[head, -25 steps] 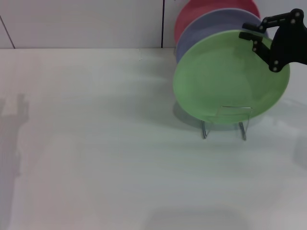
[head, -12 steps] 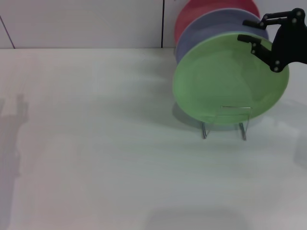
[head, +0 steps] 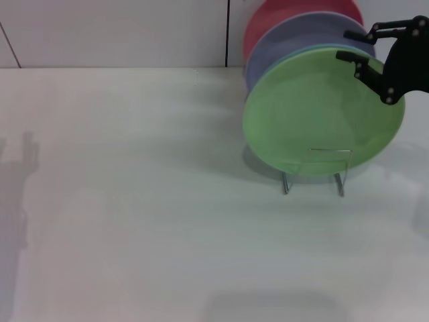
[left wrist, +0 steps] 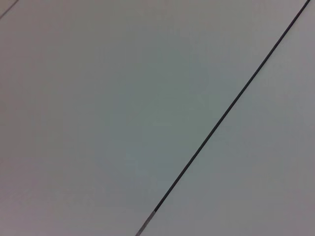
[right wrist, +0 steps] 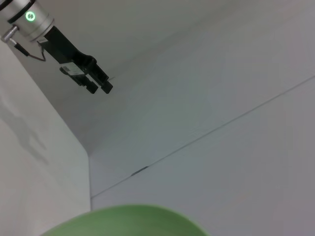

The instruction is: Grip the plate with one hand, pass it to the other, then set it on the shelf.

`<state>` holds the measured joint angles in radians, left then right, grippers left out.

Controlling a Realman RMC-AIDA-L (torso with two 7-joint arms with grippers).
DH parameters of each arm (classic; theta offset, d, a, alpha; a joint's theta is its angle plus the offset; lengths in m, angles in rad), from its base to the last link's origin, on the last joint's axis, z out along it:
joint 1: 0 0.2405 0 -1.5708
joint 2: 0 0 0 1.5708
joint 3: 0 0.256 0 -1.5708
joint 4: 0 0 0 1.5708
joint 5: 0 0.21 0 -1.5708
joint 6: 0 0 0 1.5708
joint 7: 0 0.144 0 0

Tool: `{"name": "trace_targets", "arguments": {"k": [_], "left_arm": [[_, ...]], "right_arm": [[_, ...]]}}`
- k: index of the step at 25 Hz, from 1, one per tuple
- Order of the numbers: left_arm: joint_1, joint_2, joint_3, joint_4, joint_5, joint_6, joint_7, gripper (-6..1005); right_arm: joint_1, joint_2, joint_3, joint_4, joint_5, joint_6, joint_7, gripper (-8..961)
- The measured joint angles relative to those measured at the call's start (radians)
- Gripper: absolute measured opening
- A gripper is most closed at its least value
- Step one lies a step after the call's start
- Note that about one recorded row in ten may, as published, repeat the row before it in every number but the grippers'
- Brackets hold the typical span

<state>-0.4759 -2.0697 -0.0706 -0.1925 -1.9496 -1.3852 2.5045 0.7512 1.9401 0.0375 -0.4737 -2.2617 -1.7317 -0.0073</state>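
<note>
The light green plate (head: pixel 315 114) stands on edge at the front of the wire shelf (head: pixel 315 176), its face turned toward the near left, on the far right part of the white counter (head: pixel 134 201). Two thin silver legs of the shelf show below the plate's lower rim, and a low wire loop crosses in front of that rim. Just behind the green plate stands a teal plate, behind that a lavender plate (head: pixel 288 37), and behind that a red plate (head: pixel 268 17), each overlapping the next so that only their upper left portions show. The right hand (head: pixel 355 45) is at the green plate's upper right rim: its two black fingers stand apart, one in front of the plate's face and one behind the rim, not pressed shut on it. In the right wrist view only a green arc of the plate's edge (right wrist: pixel 128 221) shows, with pale wall panels beyond. That same view shows the left hand (right wrist: pixel 96 83) far off and raised in the air, on an arm with a green glowing ring, well apart from the plates; whether its fingers are apart or together cannot be told. The left wrist view shows only a pale panel crossed by a dark seam.
</note>
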Motion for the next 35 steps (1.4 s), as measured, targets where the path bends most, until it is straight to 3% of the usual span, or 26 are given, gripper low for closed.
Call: {"name": "trace_targets", "arguments": {"k": [3, 21, 30, 32, 35], "left_arm": [[0.0, 0.0, 0.0, 0.001, 0.0, 0.0, -0.001, 603], [0.026, 0.002, 0.001, -0.001, 0.007, -0.032, -0.025, 604], [0.039, 0.002, 0.012, 0.009, 0.009, -0.053, -0.019, 604], [0.047, 0.002, 0.028, 0.013, 0.01, -0.079, -0.003, 604], [0.058, 0.002, 0.061, 0.032, 0.012, -0.118, 0.015, 604]], "right_arm": [[0.0, 0.012, -0.032, -0.048, 0.009, -0.015, 0.099, 201], [-0.029, 0.02, -0.072, -0.143, 0.08, -0.121, 0.323, 202], [-0.057, 0.009, -0.095, -0.136, 0.279, -0.22, 0.582, 202], [-0.082, 0.021, -0.104, -0.141, 0.36, -0.245, 0.66, 202], [-0.136, 0.057, -0.108, -0.157, 0.513, -0.254, 0.774, 202]]}}
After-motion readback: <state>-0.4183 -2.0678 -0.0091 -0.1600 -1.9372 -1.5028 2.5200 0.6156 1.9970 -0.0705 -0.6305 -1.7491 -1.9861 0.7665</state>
